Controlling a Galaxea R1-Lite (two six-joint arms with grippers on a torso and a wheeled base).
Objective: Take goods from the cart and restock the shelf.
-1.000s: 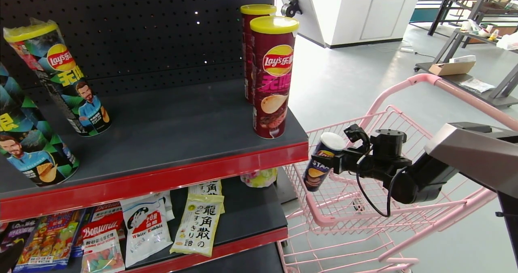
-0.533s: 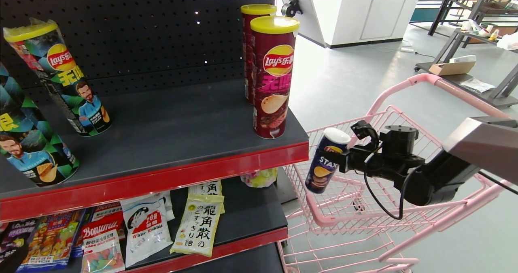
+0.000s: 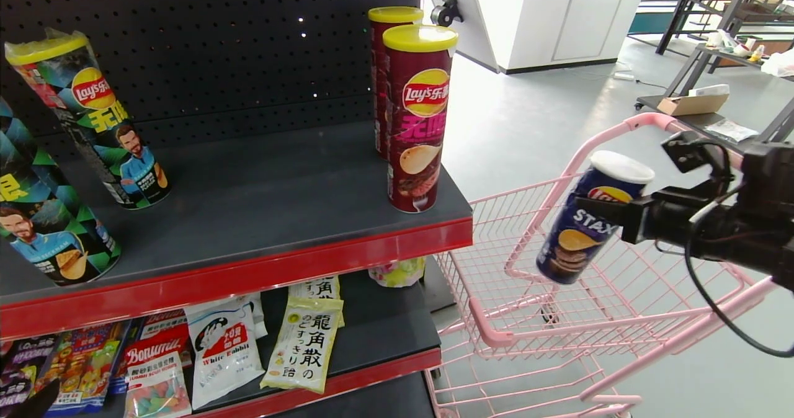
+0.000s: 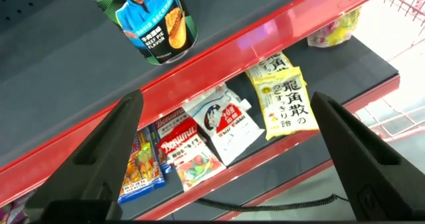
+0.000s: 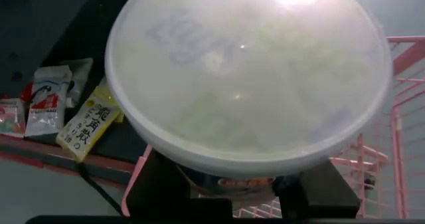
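My right gripper (image 3: 611,214) is shut on a dark blue chip can (image 3: 589,219) with a white lid, held tilted above the pink cart (image 3: 558,319), to the right of the shelf. The can's white lid (image 5: 249,71) looms close in the right wrist view. The grey upper shelf (image 3: 260,201) with a red front edge carries two maroon chip cans (image 3: 419,117) at its right end and two green-blue chip cans (image 3: 93,117) at its left. My left gripper (image 4: 226,151) stands open in front of the shelf's red edge, below a green-blue can (image 4: 149,18).
Snack bags (image 3: 223,343) lie on the lower shelf, also seen in the left wrist view as snack bags (image 4: 226,127). The upper shelf has bare room between the can groups. A black pegboard (image 3: 217,40) backs the shelf. Tables and a cardboard box (image 3: 691,103) stand far right.
My right arm has lifted the blue can up and to the right, away from the shelf edge and higher above the cart. The shelf items have not moved.
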